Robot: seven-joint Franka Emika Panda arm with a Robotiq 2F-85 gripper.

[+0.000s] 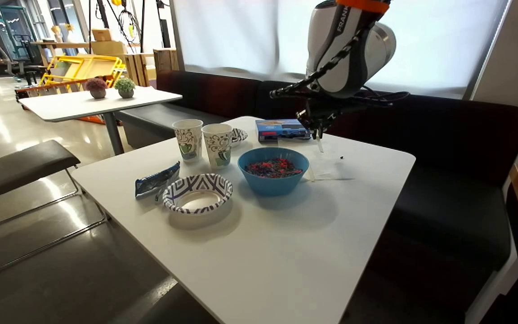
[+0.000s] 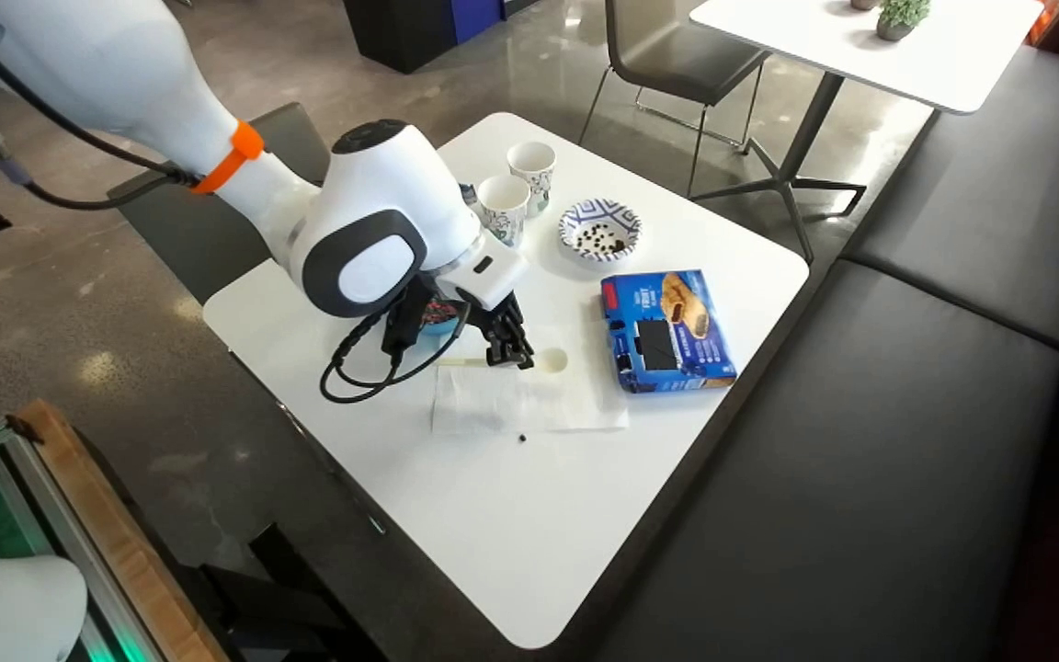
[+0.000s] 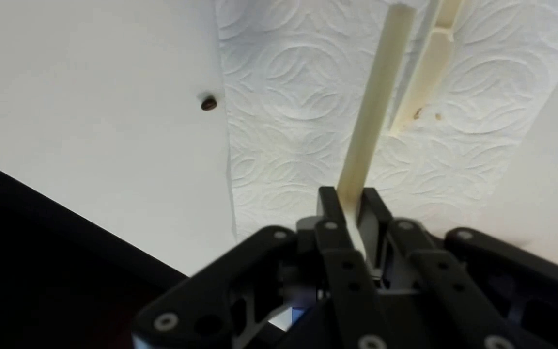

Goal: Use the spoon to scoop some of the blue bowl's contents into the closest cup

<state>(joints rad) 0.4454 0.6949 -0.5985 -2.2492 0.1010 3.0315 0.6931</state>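
Note:
My gripper point(image 3: 351, 198) is shut on the pale spoon point(image 3: 375, 104), whose handle sticks out past the fingertips in the wrist view. In an exterior view the spoon's round end point(image 2: 551, 359) shows just beyond the gripper point(image 2: 513, 354), above or on the paper towel; which, I cannot tell. The blue bowl point(image 1: 272, 184) holds its contents point(image 1: 273, 168), small red and dark pieces. In an exterior view the arm mostly covers that bowl. Two patterned paper cups stand past it; the closest cup point(image 1: 218, 148) to the bowl shows in both exterior views, beside the farther cup point(image 1: 189, 140).
Another pale utensil point(image 3: 423, 77) lies on the paper towel point(image 2: 529, 405). A blue box point(image 2: 667, 331) and a patterned bowl point(image 2: 600, 230) with dark beans stand nearby. Another patterned bowl point(image 1: 197, 195) and a foil packet point(image 1: 156, 181) lie beside the cups. One bean point(image 3: 209, 103) sits off the towel.

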